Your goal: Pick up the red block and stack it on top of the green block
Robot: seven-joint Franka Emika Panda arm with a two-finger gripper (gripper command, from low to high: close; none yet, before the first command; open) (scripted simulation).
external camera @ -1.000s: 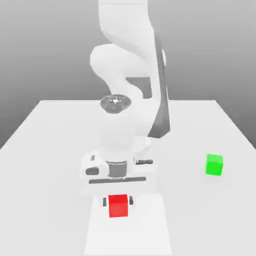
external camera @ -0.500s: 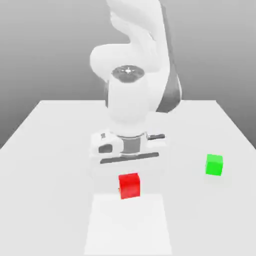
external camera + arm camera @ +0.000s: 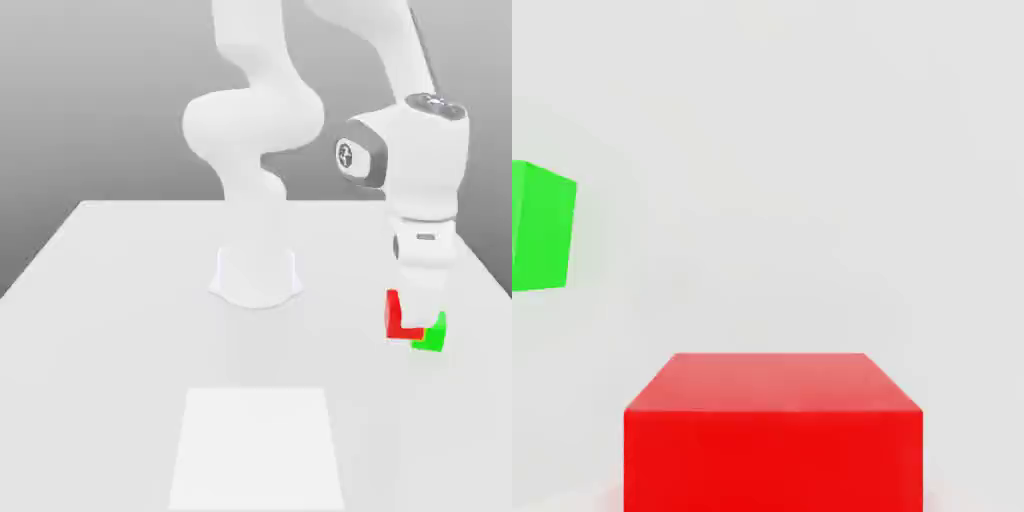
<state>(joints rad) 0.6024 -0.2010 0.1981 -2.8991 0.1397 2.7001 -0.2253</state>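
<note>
**Swung across the counter (image 3: 120, 350) toward the green block (image 3: 430, 337)**

Clamped shut on the red block (image 3: 393, 314), claw (image 3: 412, 316) and all, near but apparently off-center from the target. Best kept high, centered, squared, lowered gently, then released once seated.

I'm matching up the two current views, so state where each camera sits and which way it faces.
Exterior view: off the arm, raised, looking slantwise down across the table toward the robot's base; the arm and its gripper show.
Hand view: on the hand, looking past the held red block toward the tabletop; I can make out no part of the arm.
Shared: both show the red block, the green block and the tabletop.
</note>
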